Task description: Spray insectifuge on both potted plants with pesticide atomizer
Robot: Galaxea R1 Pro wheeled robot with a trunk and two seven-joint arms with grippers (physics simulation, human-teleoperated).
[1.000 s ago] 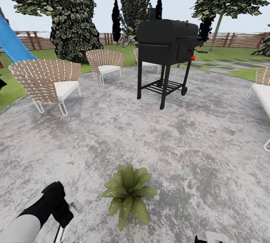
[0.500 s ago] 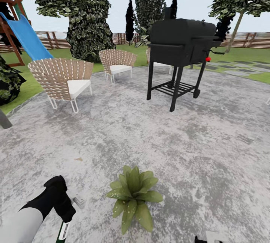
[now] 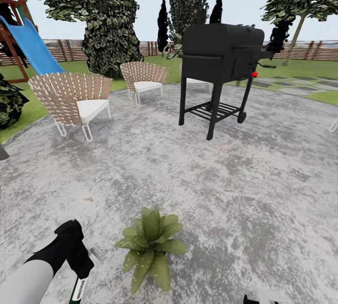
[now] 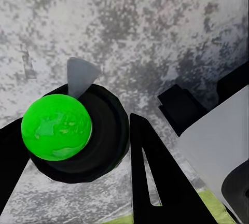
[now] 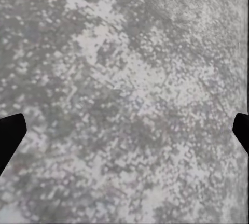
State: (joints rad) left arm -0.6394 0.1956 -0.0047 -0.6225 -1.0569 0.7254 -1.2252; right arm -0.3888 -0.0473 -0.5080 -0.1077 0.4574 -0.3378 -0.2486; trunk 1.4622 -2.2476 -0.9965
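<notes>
Patio [image 3: 244, 210] paving, grey and mottled, is seen under both arms. At the lower left of the head view the left arm [image 3: 42, 266] is shown in a white sleeve with a black wrist, and the pesticide atomizer [image 3: 79, 289] hangs below it as a green and white bottle. In the left wrist view the left gripper [image 4: 78, 146] is closed around the atomizer: black fingers [image 4: 150, 177] lie on either side of a black collar, a bright green cap sits on top, and a pale grey nozzle points away over the paving. In the right wrist view the right gripper [image 5: 124, 130] is set wide, with its dark fingertips [image 5: 10, 133] at opposite edges of the picture and bare paving between them.

One potted plant [image 3: 150, 245], a low rosette of pointed green leaves, stands on the patio just beside the atomizer, towards the robot's right. Its pot cannot be made out.

Farther out, a wicker chair [image 3: 72, 97] with a white cushion is placed at the left edge of the patio, and a second chair [image 3: 143, 78] is placed behind it. A black barbecue grill [image 3: 220, 66] on legs stands near the centre. Beyond the paving, lawn [image 3: 300, 66], pale stepping stones [image 3: 295, 87], a blue slide [image 3: 30, 43], tall dark trees [image 3: 110, 27] and a slatted brown fence [image 3: 319, 50] are visible.
</notes>
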